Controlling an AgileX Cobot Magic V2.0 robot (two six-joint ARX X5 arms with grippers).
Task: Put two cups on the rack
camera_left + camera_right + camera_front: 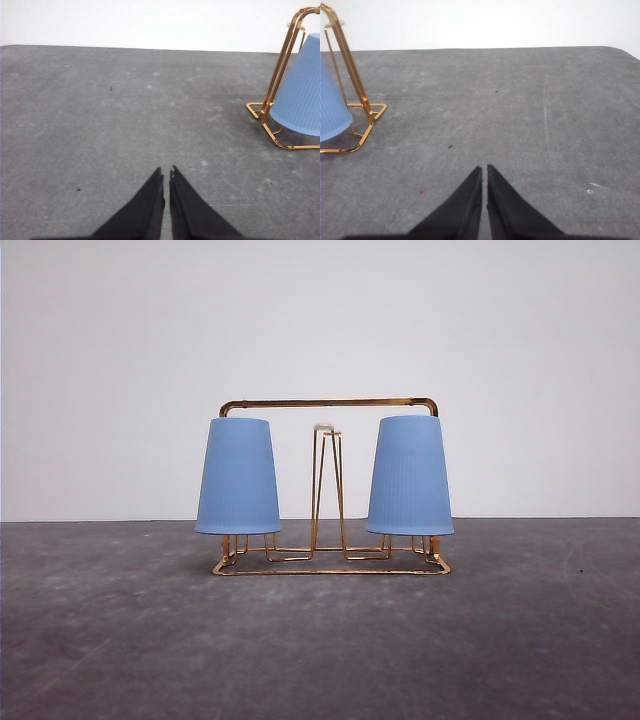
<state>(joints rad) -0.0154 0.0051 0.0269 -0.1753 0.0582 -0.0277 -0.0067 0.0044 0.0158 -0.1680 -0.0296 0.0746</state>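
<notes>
Rack [330,403] stands mid table [100,640], long side running left to right. Cups: left cup [238,476] and right cup [410,476] both upside down on end pegs, middle peg [324,427] bare. Job looks done. Left claw [166,172] shut, empty, low over table, near rack's left end. Right claw [484,169] shut, empty, near right end.

The front camera sits low and level, facing the rack [330,490] at twelve o'clock on the grey surface [320,650] — fairly near. Each wrist camera looks down past its pincer; both share the rack's ends — at two and ten o'clock.
</notes>
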